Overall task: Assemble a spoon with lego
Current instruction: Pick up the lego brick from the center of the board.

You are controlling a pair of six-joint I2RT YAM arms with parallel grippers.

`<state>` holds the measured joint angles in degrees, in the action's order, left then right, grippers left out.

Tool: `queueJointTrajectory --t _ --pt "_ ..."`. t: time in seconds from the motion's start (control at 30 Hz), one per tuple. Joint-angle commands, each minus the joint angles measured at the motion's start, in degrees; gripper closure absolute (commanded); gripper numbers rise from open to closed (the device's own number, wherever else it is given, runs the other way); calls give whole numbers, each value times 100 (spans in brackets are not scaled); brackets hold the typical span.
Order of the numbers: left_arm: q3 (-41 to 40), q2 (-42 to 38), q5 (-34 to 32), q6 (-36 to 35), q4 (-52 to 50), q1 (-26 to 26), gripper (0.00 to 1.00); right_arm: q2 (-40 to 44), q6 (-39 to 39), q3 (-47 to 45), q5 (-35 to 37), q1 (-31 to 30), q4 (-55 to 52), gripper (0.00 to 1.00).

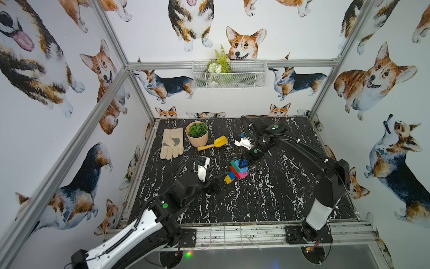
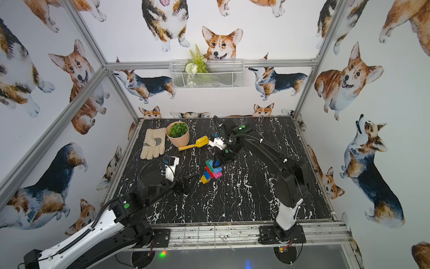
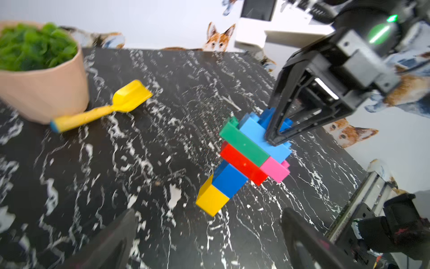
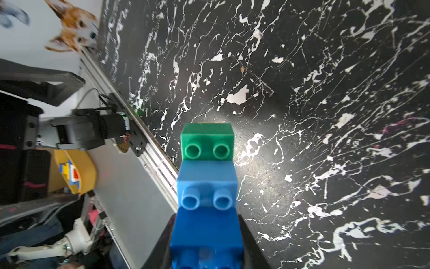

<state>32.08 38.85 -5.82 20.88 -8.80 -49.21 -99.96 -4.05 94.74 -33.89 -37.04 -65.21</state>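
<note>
The spoon [image 1: 237,171] is a joined stack of lego in mid-table, also in a top view [image 2: 211,171]. In the left wrist view it runs from a yellow brick [image 3: 211,200] and a blue brick [image 3: 229,179] up to red [image 3: 242,164], green [image 3: 243,145], pink [image 3: 274,168] and light blue [image 3: 258,132] bricks. My right gripper [image 1: 244,163] is shut on the dark blue brick [image 4: 206,235] at the head end, with the spoon tilted. My left gripper [image 1: 220,184] stands open just short of the yellow end, its fingers [image 3: 111,242] wide apart and holding nothing.
At the back left lie a cream glove [image 1: 171,144], a potted green plant [image 1: 197,136] and a yellow toy shovel [image 1: 214,143]. A white wire basket [image 1: 229,73] with foliage hangs on the back wall. Aluminium frame rails edge the table.
</note>
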Motion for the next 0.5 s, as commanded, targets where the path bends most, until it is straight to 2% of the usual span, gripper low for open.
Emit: queueJointTrajectory --t 0.0,0.1,0.17,0.37,0.47 --pt "-353 226 589 -1266 1770 -62 0 259 -32 -404 -1128 235 781 91" --pt "-909 332 979 -2067 2909 -127 0 401 -50 -697 -1545 455 1040 92" --pt "-1138 379 1022 -2351 3245 -149 0 459 -51 -843 -1716 548 1162 92" --pt "-962 1027 1409 -3104 3354 -150 0 388 58 -891 -1884 609 1159 93" --pt "-717 1385 1287 -3223 3221 -150 0 359 54 -898 -1948 606 1181 93"
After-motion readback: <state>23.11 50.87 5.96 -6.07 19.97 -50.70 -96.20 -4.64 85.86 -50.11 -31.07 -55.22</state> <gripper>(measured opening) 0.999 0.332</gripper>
